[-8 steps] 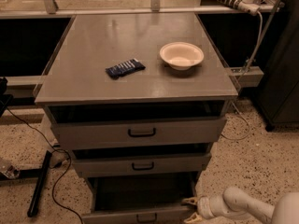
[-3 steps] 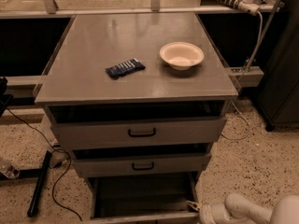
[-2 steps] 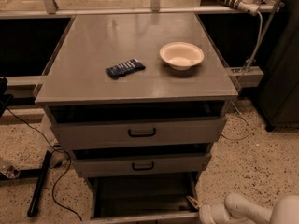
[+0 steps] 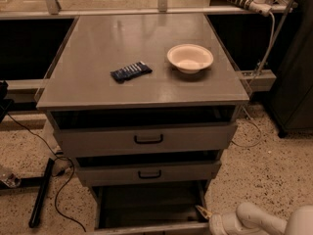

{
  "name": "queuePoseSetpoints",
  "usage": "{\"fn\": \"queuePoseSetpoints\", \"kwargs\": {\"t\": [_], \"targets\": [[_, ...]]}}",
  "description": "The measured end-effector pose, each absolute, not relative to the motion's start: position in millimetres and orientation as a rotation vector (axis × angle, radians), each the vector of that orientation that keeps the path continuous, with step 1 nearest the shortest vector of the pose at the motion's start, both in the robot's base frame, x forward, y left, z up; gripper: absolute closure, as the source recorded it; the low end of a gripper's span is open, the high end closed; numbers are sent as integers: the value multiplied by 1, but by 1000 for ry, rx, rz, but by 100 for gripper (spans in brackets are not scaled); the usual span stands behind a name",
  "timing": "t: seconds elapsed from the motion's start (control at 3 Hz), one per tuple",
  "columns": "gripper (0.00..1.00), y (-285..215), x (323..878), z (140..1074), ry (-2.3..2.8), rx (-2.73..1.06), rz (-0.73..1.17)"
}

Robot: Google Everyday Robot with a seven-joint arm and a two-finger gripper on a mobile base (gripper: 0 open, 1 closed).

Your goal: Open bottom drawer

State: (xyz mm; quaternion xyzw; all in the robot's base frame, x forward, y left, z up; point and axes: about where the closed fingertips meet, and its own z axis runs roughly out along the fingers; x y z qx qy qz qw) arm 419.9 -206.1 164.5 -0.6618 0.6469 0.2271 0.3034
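Where the grey cabinet (image 4: 142, 94) meets the floor, the bottom drawer (image 4: 146, 227) stands pulled out, dark inside; the gripper (image 4: 203, 212) sits at its right front corner, its hold impossible to tell.

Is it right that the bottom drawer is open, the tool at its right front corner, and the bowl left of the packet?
Camera view: the bowl sits right of the packet. The bottom drawer is open, tool at its right front corner.
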Motion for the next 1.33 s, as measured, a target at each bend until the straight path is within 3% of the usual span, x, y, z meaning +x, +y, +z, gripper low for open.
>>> {"fn": "queuePoseSetpoints", "kwargs": {"t": [0.67,1.0,1.33], "targets": [[0,-238,427,250,1591,-1779,400],[0,-286,436,289,1614,-1733,273],[0,-290,435,291,1618,-1729,265]]}}
